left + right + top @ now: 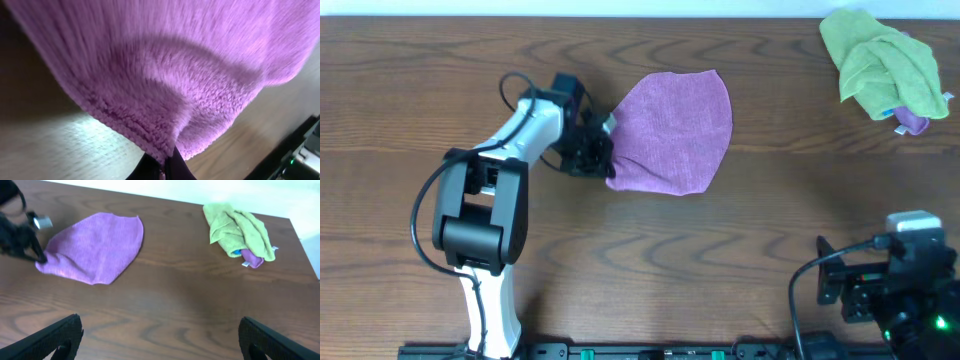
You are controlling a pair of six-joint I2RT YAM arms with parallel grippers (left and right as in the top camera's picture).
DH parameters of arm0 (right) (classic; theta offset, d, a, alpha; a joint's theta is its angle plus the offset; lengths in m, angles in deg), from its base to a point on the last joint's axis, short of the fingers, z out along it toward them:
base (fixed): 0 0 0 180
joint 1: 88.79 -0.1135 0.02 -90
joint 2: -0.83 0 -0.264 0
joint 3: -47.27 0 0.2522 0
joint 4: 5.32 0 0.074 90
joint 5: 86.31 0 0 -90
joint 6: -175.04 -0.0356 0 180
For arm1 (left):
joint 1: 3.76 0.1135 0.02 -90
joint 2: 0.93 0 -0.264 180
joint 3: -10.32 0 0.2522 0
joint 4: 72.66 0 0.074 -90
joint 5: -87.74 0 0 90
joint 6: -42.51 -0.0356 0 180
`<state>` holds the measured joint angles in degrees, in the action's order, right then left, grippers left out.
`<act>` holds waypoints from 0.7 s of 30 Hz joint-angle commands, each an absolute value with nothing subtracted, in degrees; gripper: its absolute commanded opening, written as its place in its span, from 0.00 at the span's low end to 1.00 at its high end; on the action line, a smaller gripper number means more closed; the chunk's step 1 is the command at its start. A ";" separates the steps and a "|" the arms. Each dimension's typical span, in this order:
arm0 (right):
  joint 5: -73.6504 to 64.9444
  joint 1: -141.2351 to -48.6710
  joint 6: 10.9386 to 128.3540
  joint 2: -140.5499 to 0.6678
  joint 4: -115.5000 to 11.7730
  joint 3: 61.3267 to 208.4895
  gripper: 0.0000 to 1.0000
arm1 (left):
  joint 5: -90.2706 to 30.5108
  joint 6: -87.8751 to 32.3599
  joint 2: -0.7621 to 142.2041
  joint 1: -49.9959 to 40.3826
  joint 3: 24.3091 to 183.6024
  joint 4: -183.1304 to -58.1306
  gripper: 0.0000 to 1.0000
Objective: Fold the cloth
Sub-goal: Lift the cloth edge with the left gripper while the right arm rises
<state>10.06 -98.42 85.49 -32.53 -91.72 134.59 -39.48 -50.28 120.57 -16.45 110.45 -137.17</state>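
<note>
The purple cloth (672, 130) lies spread on the wooden table, just right of centre at the back. My left gripper (604, 152) is at its left edge, shut on the cloth's hem. In the left wrist view the cloth (165, 75) fills the frame and its edge is pinched between the dark fingertips (185, 171) at the bottom. The right wrist view shows the cloth (95, 247) far left, with the left gripper (39, 256) on its corner. My right gripper (160, 335) hangs wide open over bare table at the front right, nothing between its fingers (62, 332).
A crumpled lime-green cloth (882, 65) lies at the back right corner, with a bit of purple and blue fabric (910, 120) under it. The right arm's base (900, 290) sits at the front right, the left arm's base (538, 351) at the front left.
</note>
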 commanded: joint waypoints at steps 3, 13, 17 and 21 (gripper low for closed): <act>11.00 -97.81 84.73 -33.08 -90.60 127.49 0.99 | -39.04 -50.11 120.78 -15.05 121.00 -139.96 0.06; -1.02 -97.81 79.72 -40.12 -72.62 108.69 0.99 | -34.84 -50.06 120.78 -14.48 127.43 -142.32 0.06; -8.34 -97.81 77.19 -47.18 -65.16 104.36 0.99 | -34.84 -49.84 120.78 -14.02 128.59 -142.30 0.06; -14.13 -97.81 76.90 -55.29 -60.09 103.95 0.99 | -34.84 -49.21 120.78 -13.04 132.72 -142.67 0.06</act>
<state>-7.71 -98.44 78.67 -52.51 -61.64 103.97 -35.56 -50.22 120.59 -13.95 128.94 -142.56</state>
